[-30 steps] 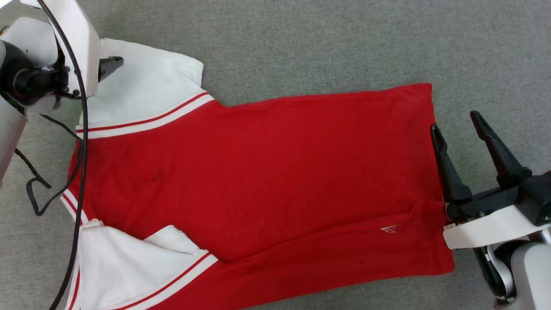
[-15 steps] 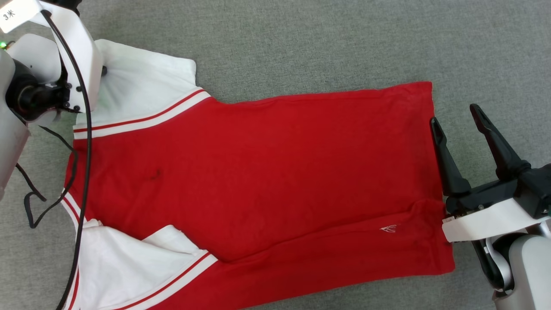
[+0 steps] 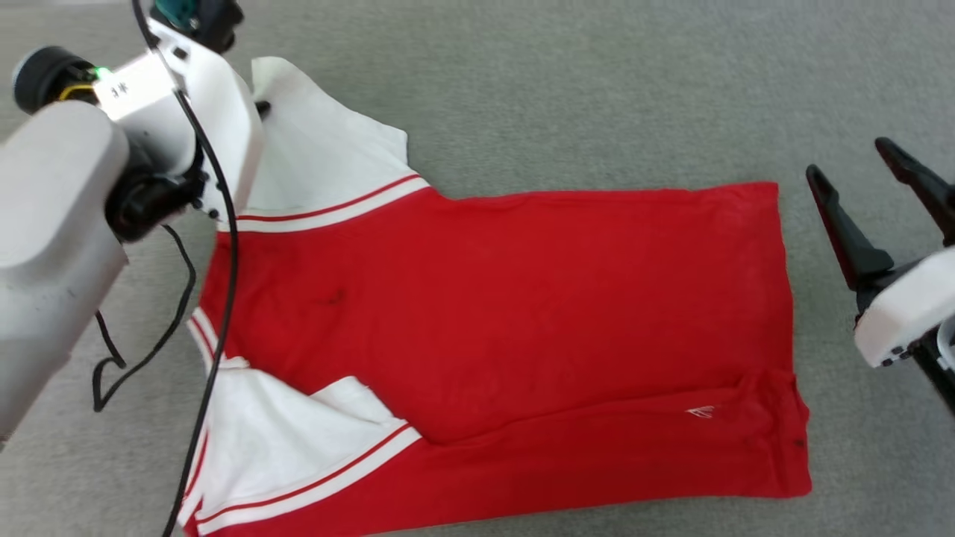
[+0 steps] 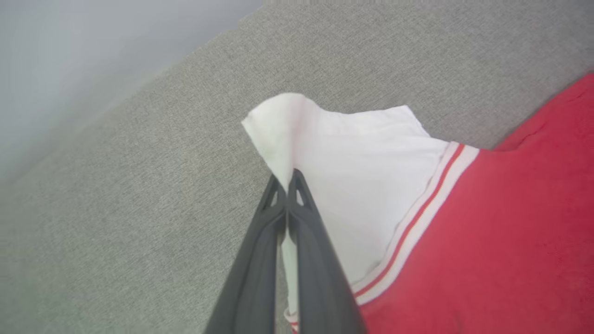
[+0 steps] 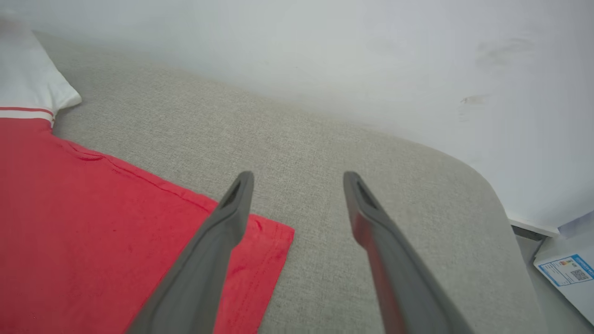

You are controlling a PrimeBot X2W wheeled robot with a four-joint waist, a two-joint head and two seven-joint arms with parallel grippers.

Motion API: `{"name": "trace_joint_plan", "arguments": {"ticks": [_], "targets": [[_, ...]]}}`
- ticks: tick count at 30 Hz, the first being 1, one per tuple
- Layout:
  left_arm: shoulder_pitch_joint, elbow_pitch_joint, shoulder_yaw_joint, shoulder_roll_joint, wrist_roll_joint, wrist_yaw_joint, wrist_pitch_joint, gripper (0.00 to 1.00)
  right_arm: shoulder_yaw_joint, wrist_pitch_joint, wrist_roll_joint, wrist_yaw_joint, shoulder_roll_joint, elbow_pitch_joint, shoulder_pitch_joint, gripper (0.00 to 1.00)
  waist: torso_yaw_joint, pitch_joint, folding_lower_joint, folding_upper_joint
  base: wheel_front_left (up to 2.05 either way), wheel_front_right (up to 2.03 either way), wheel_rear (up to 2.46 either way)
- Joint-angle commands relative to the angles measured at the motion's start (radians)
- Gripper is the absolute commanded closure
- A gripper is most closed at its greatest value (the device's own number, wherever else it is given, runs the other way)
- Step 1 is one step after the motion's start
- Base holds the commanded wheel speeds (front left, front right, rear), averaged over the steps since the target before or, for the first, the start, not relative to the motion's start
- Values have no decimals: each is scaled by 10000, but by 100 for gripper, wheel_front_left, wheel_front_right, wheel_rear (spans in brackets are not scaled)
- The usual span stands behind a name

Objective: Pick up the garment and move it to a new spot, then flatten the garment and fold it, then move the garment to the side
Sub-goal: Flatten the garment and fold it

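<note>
Garment (image 3: 492,321) lies spread on the grey worktop (image 3: 597,89); left pincer (image 4: 288,178) at ten o'clock is clamped on its white sleeve (image 3: 321,164), right pincer (image 3: 849,158) at three o'clock, jaws apart.

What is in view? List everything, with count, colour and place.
garment: one, red with white sleeves and striped trim, spread across the middle of the surface.
surface: one, grey fabric, under the garment.
wall: one, white, behind the surface.
box: one, white with a blue label, past the surface's corner in the right wrist view.
cable: one, black, hanging from the left arm.
left gripper: one, dark, shut on the garment's far sleeve.
right gripper: one, dark, open, beside the hem, holding nothing.
</note>
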Motion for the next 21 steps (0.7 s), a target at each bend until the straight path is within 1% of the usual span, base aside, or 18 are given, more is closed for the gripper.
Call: {"name": "trace_joint_plan", "arguments": {"ticks": [1,3,7,11,14,16,21], "targets": [[136,-98,-73,-28,125,-3,-187,100,250,657,391,-11,-348,68,-273,0,247,-211,0,0,0,0,0],[245,-233,-177,-92,141,-4,-425,100,666,1871,924,-14,-972,212,-648,0,387,-288,0,0,0,0,0],[333,-476,-291,-126,175,-5,-758,100,1370,4118,2154,-14,-1894,619,-1410,0,638,-347,0,0,0,0,0],[351,-696,-359,-168,205,-5,-965,100,2019,5735,2879,-13,-2397,1167,-2062,0,874,-269,0,0,0,0,0],[239,-841,-393,-170,266,-5,-1078,100,2444,6389,2916,-13,-2571,1633,-2606,0,1046,-128,0,0,0,0,0],[159,-905,-404,-171,323,-5,-1132,100,2668,6639,3047,-13,-2458,2038,-2852,0,1147,-17,0,0,0,0,0],[49,-1032,-421,-243,389,12,-1256,100,2963,6640,3044,-13,-2135,2868,-3332,0,1335,230,0,0,0,0,0]]}}
